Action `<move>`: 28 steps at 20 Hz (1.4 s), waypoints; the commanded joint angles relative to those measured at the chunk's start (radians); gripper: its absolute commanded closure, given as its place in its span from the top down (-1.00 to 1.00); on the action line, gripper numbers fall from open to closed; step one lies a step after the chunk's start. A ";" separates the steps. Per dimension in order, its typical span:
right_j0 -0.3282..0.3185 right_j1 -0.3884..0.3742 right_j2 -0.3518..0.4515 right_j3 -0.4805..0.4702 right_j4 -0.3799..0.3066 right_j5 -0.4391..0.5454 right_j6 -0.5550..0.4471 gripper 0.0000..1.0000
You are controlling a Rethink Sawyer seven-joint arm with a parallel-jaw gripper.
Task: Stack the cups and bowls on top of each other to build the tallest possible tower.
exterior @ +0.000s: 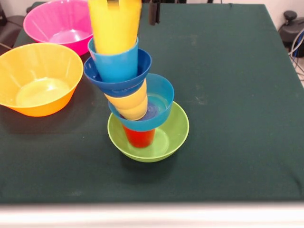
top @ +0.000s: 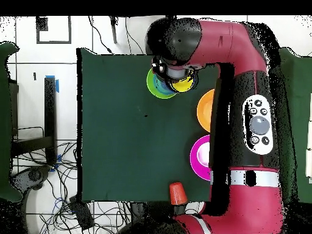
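The tower stands mid-table and leans left. From the bottom it is the green bowl (exterior: pixel 168 137), a red cup (exterior: pixel 140 137), the light blue bowl (exterior: pixel 161 97), a yellow cup (exterior: pixel 130 102), the dark blue bowl (exterior: pixel 142 64), the light blue cup (exterior: pixel 114 61) and a yellow cup (exterior: pixel 114 23) on top. A dark part of my gripper (exterior: pixel 153 12) hangs at the top edge, just right of the top cup. In the overhead view my arm (top: pixel 183 42) covers most of the tower; the green bowl's rim (top: pixel 151 85) and some blue and yellow show. An orange cup (top: pixel 177 193) lies on its side at the table's edge by my base.
The pink bowl (exterior: pixel 61 23) and the yellow-orange bowl (exterior: pixel 40 78) sit upright and empty at the left of the front view, close to the tower. In the overhead view they lie beside my arm, yellow-orange (top: pixel 204 109) and pink (top: pixel 198 158).
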 commanded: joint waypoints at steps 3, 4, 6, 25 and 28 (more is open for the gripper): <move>0.004 0.028 0.039 0.044 -0.063 0.007 -0.262 1.00; 0.004 0.027 0.039 0.046 -0.064 0.003 -0.263 1.00; 0.004 0.028 0.042 0.045 -0.064 -0.005 -0.267 1.00; 0.022 0.068 0.000 0.099 -0.081 -0.083 -0.143 1.00; 0.023 0.097 -0.015 0.161 -0.078 -0.195 -0.053 1.00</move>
